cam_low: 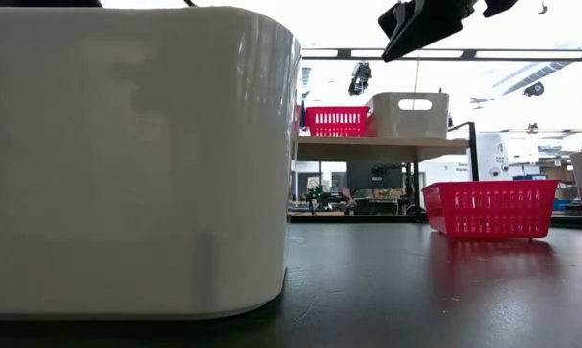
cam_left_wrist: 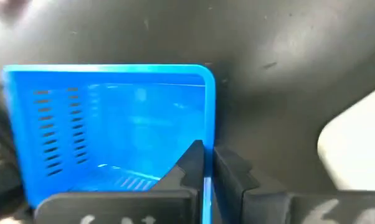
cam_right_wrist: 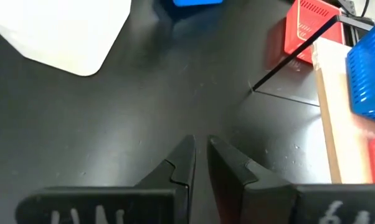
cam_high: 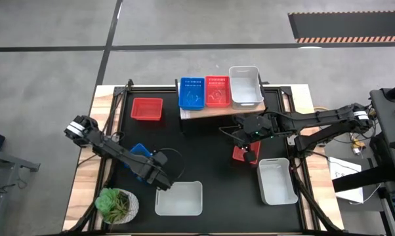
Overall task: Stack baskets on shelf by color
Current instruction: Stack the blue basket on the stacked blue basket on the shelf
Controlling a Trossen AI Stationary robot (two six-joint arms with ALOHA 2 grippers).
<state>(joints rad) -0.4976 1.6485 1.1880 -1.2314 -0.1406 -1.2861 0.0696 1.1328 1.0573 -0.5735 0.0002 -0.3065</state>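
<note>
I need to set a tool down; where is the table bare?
Bare: the middle, between shelf and front white basket; also between red basket and left gripper. Crowded: the right side, around right gripper and another white basket.

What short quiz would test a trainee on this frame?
1. True or false: the shelf holds three baskets, each a different colour.
2. The left gripper is shut on: A) the plant, B) the blue basket, C) the shelf.
3. How many white baskets sit on the table, off the shelf?
Key: 1 true; 2 B; 3 two.
</note>
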